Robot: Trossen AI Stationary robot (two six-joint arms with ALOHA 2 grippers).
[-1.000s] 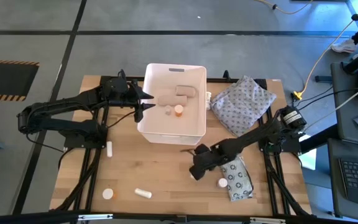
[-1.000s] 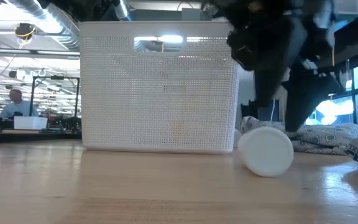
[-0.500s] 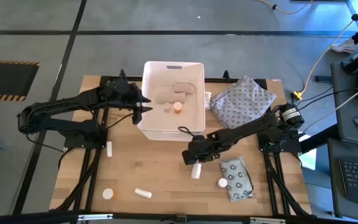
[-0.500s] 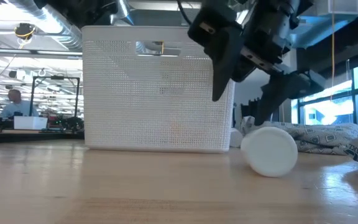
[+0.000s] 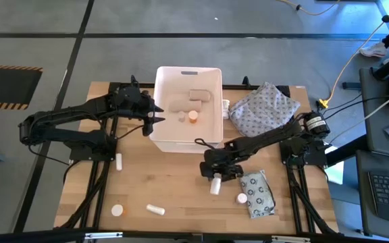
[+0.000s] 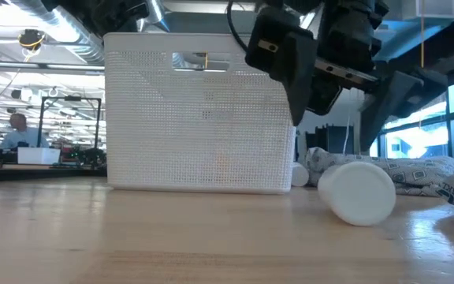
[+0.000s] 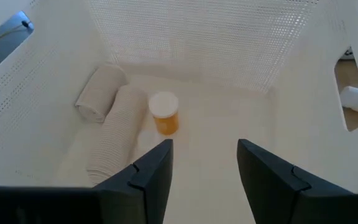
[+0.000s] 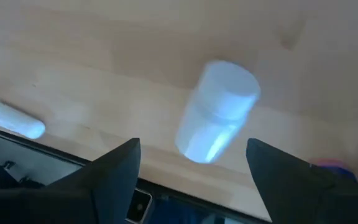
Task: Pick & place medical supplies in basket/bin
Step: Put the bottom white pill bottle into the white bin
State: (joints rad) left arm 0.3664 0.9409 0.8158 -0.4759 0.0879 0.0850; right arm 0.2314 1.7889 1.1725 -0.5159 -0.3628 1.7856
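Observation:
The white bin [image 5: 211, 138] stands at the far middle of the table. Inside it lie two tan bandage rolls [image 7: 114, 115], an orange bottle with a white cap [image 7: 164, 112] and a small white vial [image 5: 182, 119]. My left gripper [image 5: 151, 116] hovers open at the bin's left rim and looks into it [image 7: 204, 144]. A white bottle [image 5: 215, 187] lies on its side on the table in front of the bin. My right gripper [image 5: 216, 175] hangs open just above that bottle [image 8: 219, 112], fingers on either side and clear of it [image 6: 341, 99].
A grey ring-printed packet [image 5: 256, 194] and a white-capped bottle [image 5: 241, 198] lie right of the white bottle. Near the front-left edge are a white vial [image 5: 156, 210] and a white-capped bottle [image 5: 117, 210]; another vial [image 5: 119, 160] lies left. The dotted cloth bundle [image 5: 265, 111] sits right of the bin.
My right gripper turned above the white bottle, staying open. The bottle stayed on the table and rolled a little toward the table's right. The bin turned slightly and now stands squarer to the table.

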